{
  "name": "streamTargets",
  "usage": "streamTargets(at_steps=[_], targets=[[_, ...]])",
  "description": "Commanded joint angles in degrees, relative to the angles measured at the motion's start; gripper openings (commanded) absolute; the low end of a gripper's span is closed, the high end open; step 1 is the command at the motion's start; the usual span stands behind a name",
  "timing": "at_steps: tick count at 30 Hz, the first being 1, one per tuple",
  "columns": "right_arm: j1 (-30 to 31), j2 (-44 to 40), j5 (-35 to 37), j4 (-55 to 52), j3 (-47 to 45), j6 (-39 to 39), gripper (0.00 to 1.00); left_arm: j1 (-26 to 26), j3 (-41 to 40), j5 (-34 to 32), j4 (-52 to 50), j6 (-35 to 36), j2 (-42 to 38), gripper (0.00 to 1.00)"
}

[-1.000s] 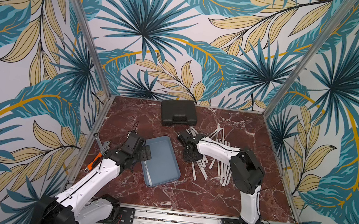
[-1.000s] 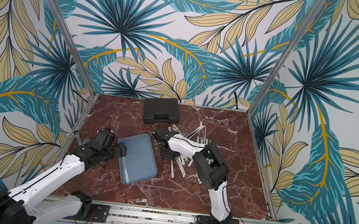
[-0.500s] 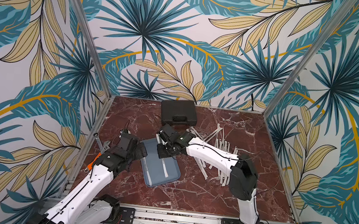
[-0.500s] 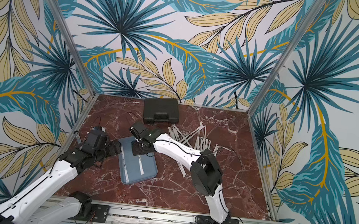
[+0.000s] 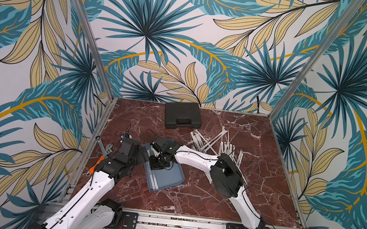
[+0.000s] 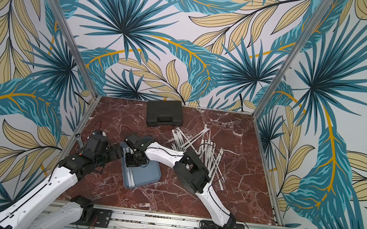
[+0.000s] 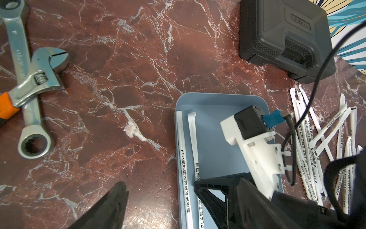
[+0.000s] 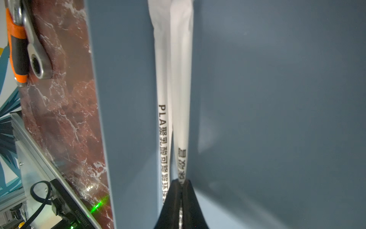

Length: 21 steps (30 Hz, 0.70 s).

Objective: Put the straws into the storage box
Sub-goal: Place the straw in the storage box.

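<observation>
A blue-grey box (image 5: 167,177) sits on a marble table (image 5: 191,203). Inside the box, the right gripper (image 8: 181,183) is clenched on one white straw (image 8: 181,89), beside a second straw (image 7: 183,158) lying along the box's wall. The left gripper (image 7: 158,183) hangs with jaws spread, the box's rim below them. Most straws (image 5: 212,144) lie heaped right of the box. A black case (image 5: 182,116) stands beyond it.
</observation>
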Motion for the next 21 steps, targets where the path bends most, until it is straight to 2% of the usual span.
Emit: streamTargets(at_steps=[1, 6, 9, 12, 16, 19, 21], targets=[[0.2, 2.4, -0.7, -0.4, 0.5, 0.7, 0.1, 0.4, -1.3, -0.2, 0.1, 0.0, -0.4, 0.92], [0.3, 1.6, -0.2, -0.7, 0.8, -0.1, 0.18, 0.5, -1.3, 0.1, 0.4, -0.1, -0.3, 0.92], [0.0, -0.6, -0.9, -1.3, 0.6, -0.6, 0.2, 0.5, -0.8, -0.1, 0.3, 0.1, -0.2, 0.92], [-0.6, -5.8, -2.6, -0.3, -2.1, -0.2, 0.21, 0.5, 0.6, -0.8, -0.6, 0.9, -0.3, 0.92], [-3.2, -14.9, -2.1, 0.2, -9.8, -0.2, 0.27, 0.4, 2.5, -1.1, -1.1, 3.0, 0.0, 0.91], [-6.6, -22.2, 5.9, -1.6, -19.0, -1.0, 0.28, -0.8, 5.2, -1.2, -3.4, 3.1, 1.7, 0.9], [-8.7, -25.0, 14.5, -5.0, -23.7, -2.5, 0.27, -5.4, 7.0, -4.3, -4.2, 2.8, 4.2, 0.89]])
